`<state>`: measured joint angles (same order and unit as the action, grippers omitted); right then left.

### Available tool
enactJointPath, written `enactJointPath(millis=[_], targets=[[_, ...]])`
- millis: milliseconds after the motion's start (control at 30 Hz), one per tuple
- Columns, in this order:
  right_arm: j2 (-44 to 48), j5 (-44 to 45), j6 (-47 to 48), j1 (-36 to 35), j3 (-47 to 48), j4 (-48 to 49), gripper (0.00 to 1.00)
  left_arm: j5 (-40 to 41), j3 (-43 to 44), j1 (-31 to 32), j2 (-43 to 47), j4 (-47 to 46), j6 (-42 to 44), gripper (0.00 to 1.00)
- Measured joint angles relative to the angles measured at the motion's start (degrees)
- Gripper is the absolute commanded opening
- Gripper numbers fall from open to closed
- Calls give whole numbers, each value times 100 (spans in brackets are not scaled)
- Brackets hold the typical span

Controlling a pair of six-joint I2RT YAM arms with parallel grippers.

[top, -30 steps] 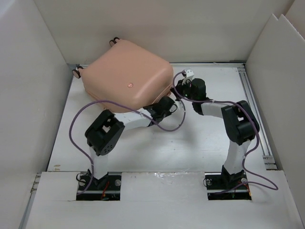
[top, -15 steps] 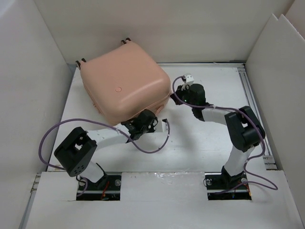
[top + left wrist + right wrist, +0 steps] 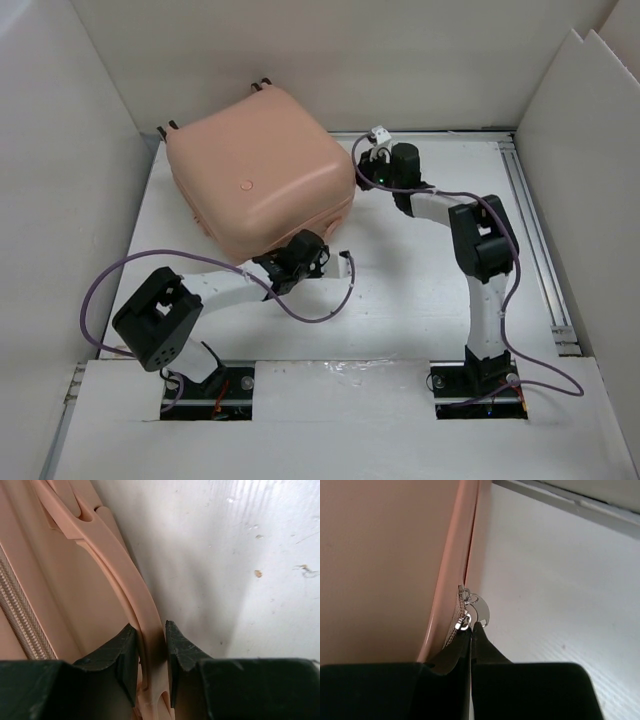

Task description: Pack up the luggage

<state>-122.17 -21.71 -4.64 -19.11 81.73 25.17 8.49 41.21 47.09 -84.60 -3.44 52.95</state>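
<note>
**Closed luggage held at two points.** The luggage (image 3: 260, 180) lies shell-up at the far left of the table (image 3: 420, 290). Its wheels (image 3: 168, 128) are close to the back wall (image 3: 400, 60).

**Grips.** The left gripper (image 3: 151, 637) is clamped narrowly on the pink handle (image 3: 107, 550), one jaw on each side. The right gripper (image 3: 471, 632) is pinched fully together on the metal zipper pull (image 3: 469, 611) at the case's right edge.

**Risks (judged).**
- The pull is thin and is held only at the fingertips. A tug off the line of the zipper (image 3: 22, 617) could slip it free or jam the slider.
- The handle is smooth and curved. If the right arm drags the pull harder than the left arm braces, the handle may slide through the jaws.
- In that case the case would turn on the table instead of the zipper running.
- Whether anything is packed inside cannot be told, because the shell is shut.

**Surroundings and obstructions.**
- The back wall and the left wall (image 3: 60, 200) stand near the case and leave little room to push it away.
- The left arm lies along the case's near side.
- That arm's purple cable (image 3: 320, 310) loops over the table just beside the wrist, where it could snag.
- The case's rounded corner lies between the two grippers.
</note>
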Motion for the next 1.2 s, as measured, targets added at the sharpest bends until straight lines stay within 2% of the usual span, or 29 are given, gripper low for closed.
enactJointPath(millis=[100,333,367,400,467,500,633,833,900,1000,1200], targets=[[-433,-763,-59,127,118,890,0,138,0,-44,-7,-28,55,0],[-1102,-1587,-494,205,461,2085,0,391,-61,-98,-2,-42,96,0],[-1141,-1663,-551,219,470,2203,0,407,-35,-98,4,-42,74,22],[-1172,-1716,-608,227,470,2315,0,422,9,-98,9,26,39,29],[-1189,-1731,-678,238,437,2476,0,369,260,-103,15,501,-131,39],[-1189,-1703,-695,238,398,2555,0,341,481,-105,4,861,-321,52],[-1189,-1523,-741,229,212,2909,0,-59,1786,-94,-81,2358,-1204,54],[-1187,-1263,-828,192,-59,3407,0,-669,4197,-289,-232,3230,-2293,56],[-1187,-1180,-837,168,-122,3532,0,-881,4682,-608,-234,3373,-2627,56],[-1167,-1060,-868,138,-210,3635,0,-1082,5248,-1456,-295,3571,-3174,55],[-1088,-846,-870,76,-382,3744,0,-1204,5434,-4242,-474,3576,-4227,53]])
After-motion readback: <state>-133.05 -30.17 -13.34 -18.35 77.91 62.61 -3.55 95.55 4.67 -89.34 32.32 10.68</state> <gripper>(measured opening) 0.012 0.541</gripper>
